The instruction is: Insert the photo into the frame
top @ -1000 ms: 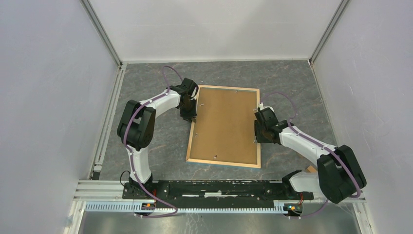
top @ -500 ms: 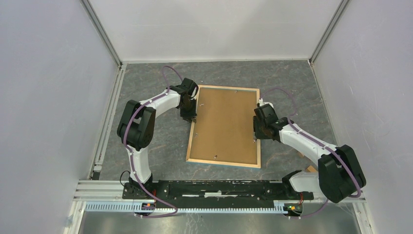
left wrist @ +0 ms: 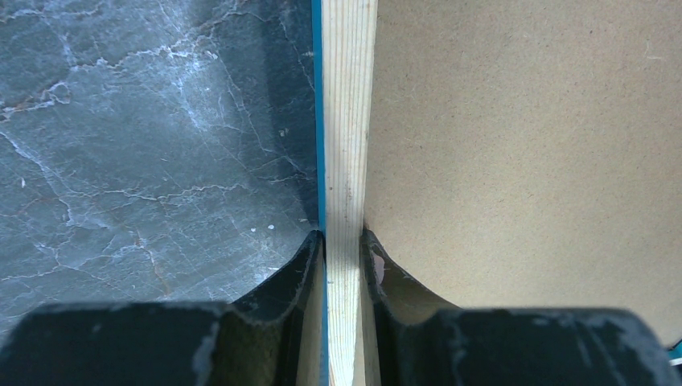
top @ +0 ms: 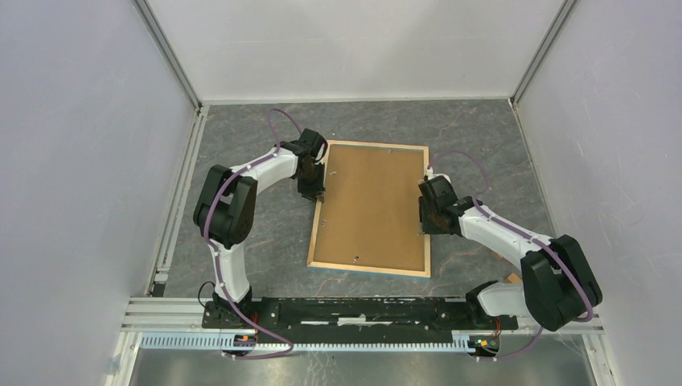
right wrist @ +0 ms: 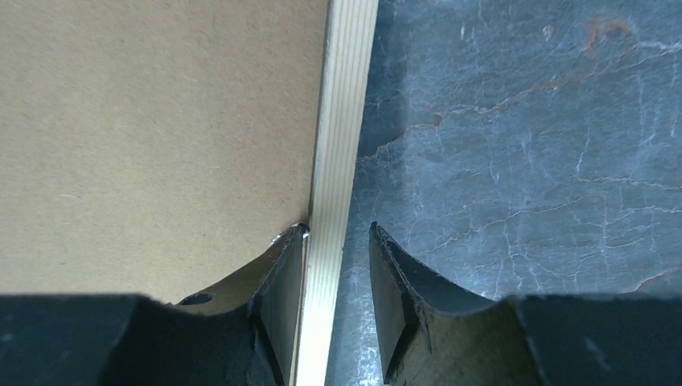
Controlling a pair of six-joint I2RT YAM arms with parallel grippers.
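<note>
The frame (top: 370, 269) lies face down on the grey table, its light wood rim up and a brown backing board (top: 371, 205) inside it. The photo is hidden. My left gripper (top: 315, 193) is shut on the frame's left rim (left wrist: 347, 121), both fingers pressed against the wood, gripper (left wrist: 344, 241). My right gripper (top: 424, 227) straddles the right rim (right wrist: 344, 121) and is open: the inner finger touches the rim by the backing board (right wrist: 161, 121), while the outer finger stands apart over the table, gripper (right wrist: 338, 231).
White walls enclose the table on three sides, with an aluminium rail (top: 181, 193) along the left. A small wooden piece (top: 512, 279) lies by the right arm's base. Dark marbled tabletop (top: 482, 137) surrounds the frame.
The right gripper has shifted slightly along the frame's right rim and its jaws have narrowed a little. The left arm and the frame have not moved.
</note>
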